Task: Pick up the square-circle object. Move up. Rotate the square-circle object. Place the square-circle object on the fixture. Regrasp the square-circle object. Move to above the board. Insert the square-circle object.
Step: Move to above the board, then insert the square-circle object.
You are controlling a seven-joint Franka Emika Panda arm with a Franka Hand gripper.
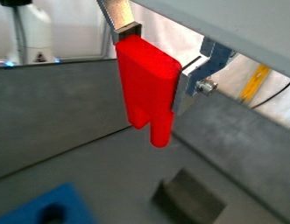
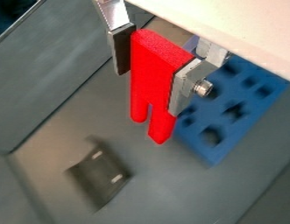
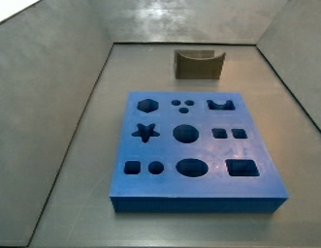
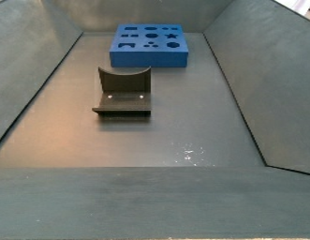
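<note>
gripper (image 2: pixel 151 61) hanging up high, clamping small bright red plastic square-circle object (image 2: pixel 153 83) | olive-brown notched fixture (image 4: pixel 124 91) sitting empty | big blue holed board (image 3: pixel 191 147) waiting | probably mid-lift, placing not started

Sloping grey metal walls (image 4: pixel 32 84) enclose a dull grey floor (image 4: pixel 144 141), which shows a few small bright glints (image 4: pixel 188 150). In a wrist view, beyond the pincer (image 1: pixel 159 57) and past the wall's rim, a white bottle-like shape (image 1: pixel 28 31) and a yellow flat bar are visible.

End effector (image 2: pixel 153 66) above floor, square-circle object (image 2: pixel 153 83) between fingers — fixture (image 3: pixel 199 64) behind board (image 3: pixel 191 145).
</note>
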